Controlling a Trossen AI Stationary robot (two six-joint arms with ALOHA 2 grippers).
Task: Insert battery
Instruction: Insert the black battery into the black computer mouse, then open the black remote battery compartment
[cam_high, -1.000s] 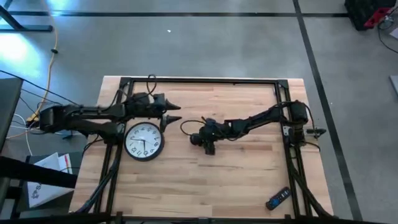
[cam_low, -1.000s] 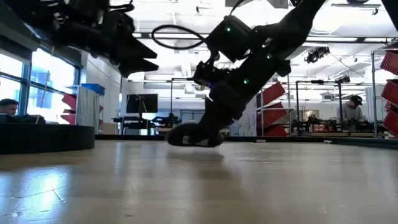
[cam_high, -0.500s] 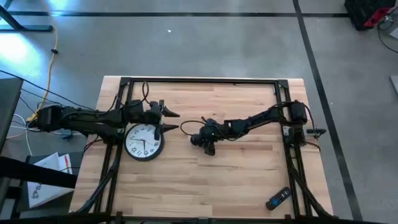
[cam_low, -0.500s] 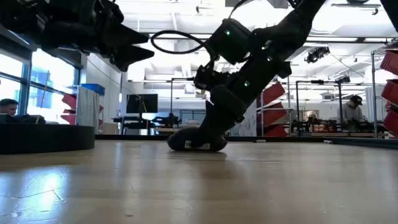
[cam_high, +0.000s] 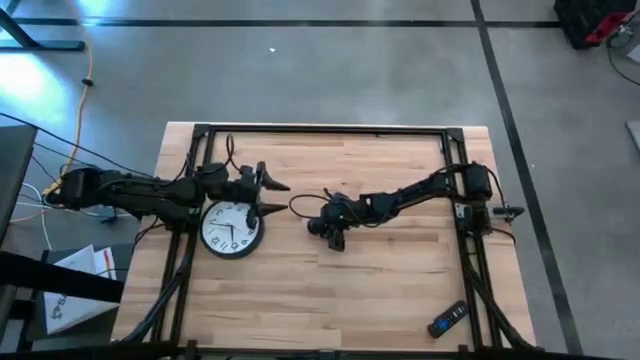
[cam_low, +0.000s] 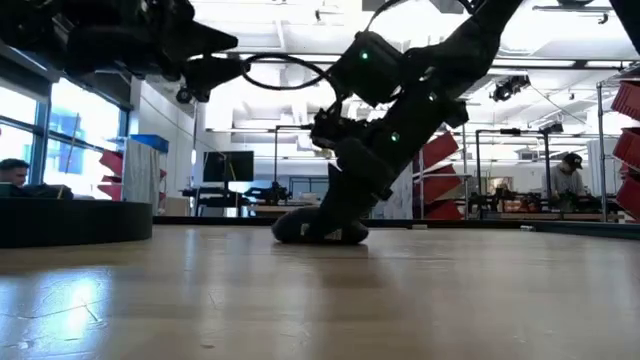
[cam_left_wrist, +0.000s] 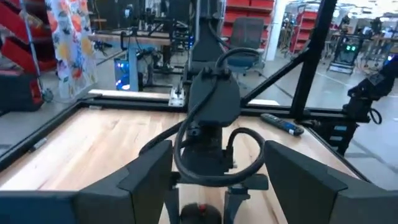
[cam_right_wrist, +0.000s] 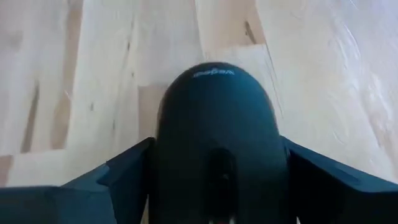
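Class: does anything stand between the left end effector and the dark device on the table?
Nothing lies on the table between them. The left end effector, open, hovers beside the clock. But the right end effector grips the dark device from both sides, covering it from above.

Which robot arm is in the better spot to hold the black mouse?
Right. The right end effector is down on the table with its fingers against both sides of the mouse. The left end effector hangs open in the air, over the edge of the clock.
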